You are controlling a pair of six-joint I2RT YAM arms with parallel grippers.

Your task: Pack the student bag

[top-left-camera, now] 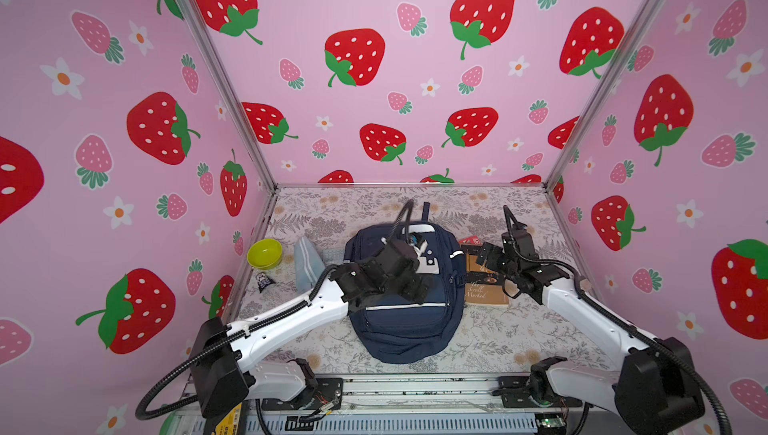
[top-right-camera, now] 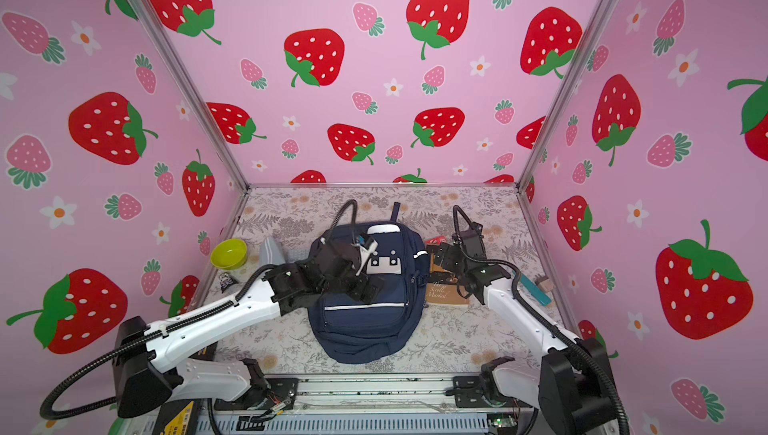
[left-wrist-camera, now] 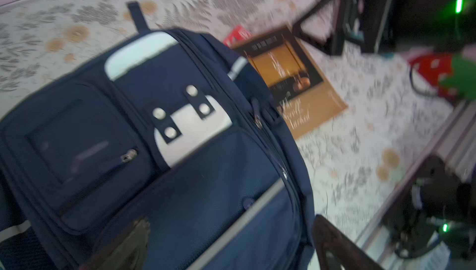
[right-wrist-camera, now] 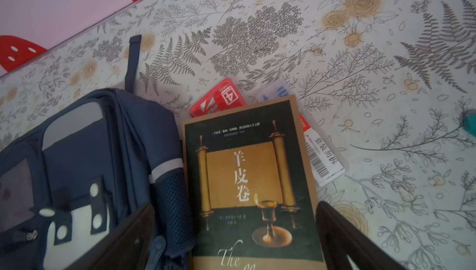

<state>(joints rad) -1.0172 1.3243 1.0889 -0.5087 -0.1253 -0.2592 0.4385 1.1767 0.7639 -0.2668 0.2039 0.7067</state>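
"Grippers first: how did yours stand?"

"Both were spread wide and held nothing. My left gripper (left-wrist-camera: 231, 222) hung over the front of the student bag (top-left-camera: 405, 320). My right gripper (right-wrist-camera: 234, 205) hung over the book (right-wrist-camera: 247, 178), one finger to either side of its cover in the wrist view."

"And where was the bag?"

"It lay flat in the middle of the flowered table (top-left-camera: 490, 341), front face up, with its top loop pointing at the back wall. The zips I could see were closed."

"Was the left one touching the fabric?"

"I could not tell; that wrist view was blurred."

"What lay around the bag?"

"The book lay just beside its right flank, against the mesh side pocket. A red card pack (right-wrist-camera: 219, 98) peeked out from under the book's far edge. A green bowl (top-left-camera: 264, 252) sat well apart, by the left wall."
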